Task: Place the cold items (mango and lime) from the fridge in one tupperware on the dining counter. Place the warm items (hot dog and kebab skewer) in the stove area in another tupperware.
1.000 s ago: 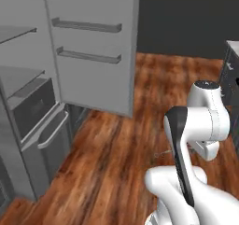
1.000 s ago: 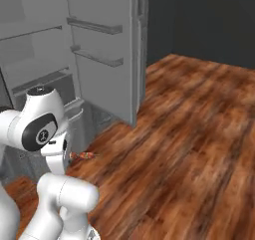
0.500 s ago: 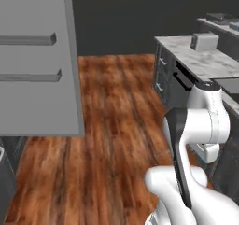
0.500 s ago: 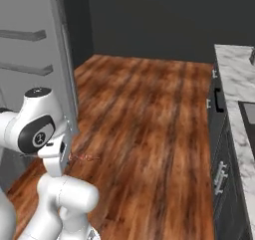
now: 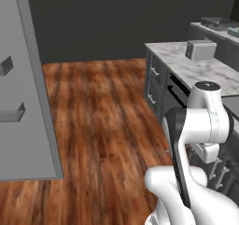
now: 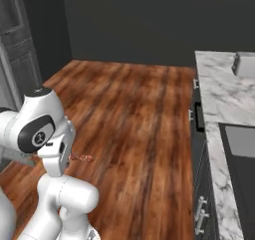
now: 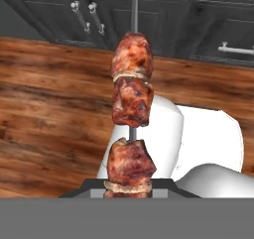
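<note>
As the base swings round, the left base view slides off the open fridge: a second ago its shelves and drawer filled the left side, and now just the grey fridge (image 5: pixel 28 102) door edge hangs there, with the marble-topped bench (image 5: pixel 196 67) and its dark cabinet fronts coming in on the right past the white arm. Over in the right base view the same turn plays out, the fridge door still at the left edge of the frame, wood floor (image 6: pixel 134 119) ahead and the veined bench top running down the right side, a small grey box (image 6: pixel 243 64) sitting on it. A reddish sliver pokes out below the arm's wrist there. The hand view settles it: the kebab skewer (image 7: pixel 131 109) stands straight up between the tips, the pincer (image 7: pixel 130 186) pinching it low on the stick, meat chunks intact. I'd say this is the carry, heading for the dark tray.
</note>
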{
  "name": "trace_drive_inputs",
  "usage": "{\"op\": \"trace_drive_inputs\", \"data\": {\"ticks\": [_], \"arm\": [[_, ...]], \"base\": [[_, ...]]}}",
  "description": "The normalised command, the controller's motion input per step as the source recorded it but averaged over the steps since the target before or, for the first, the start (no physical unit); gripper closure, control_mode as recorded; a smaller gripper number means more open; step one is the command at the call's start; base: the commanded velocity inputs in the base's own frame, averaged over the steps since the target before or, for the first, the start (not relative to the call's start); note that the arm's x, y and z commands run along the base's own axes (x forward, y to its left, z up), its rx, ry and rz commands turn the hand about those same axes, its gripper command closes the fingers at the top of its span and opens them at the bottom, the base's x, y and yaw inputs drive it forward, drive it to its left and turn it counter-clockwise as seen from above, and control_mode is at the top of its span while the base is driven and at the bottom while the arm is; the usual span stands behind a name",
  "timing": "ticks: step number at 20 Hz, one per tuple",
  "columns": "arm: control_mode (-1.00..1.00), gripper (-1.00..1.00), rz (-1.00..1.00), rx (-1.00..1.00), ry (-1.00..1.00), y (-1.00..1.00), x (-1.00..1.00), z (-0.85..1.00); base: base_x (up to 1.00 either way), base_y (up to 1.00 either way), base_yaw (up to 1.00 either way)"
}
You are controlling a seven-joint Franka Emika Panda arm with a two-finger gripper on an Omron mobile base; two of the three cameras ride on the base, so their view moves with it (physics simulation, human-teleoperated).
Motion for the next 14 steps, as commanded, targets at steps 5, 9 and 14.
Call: {"op": "trace_drive_inputs", "data": {"ticks": [5, 9, 14], "arm": [[1.00, 1.00, 0.00, 0.00, 0.00, 0.00, 0.00, 0.00], [1.00, 1.00, 0.00, 0.00, 0.00, 0.00, 0.00, 0.00], [1.00, 1.00, 0.00, 0.00, 0.00, 0.00, 0.00, 0.00]], "base": [[1.00, -0.40, 0.02], [1.00, -0.41, 0.10], [1.00, -0.37, 0.08]]}}
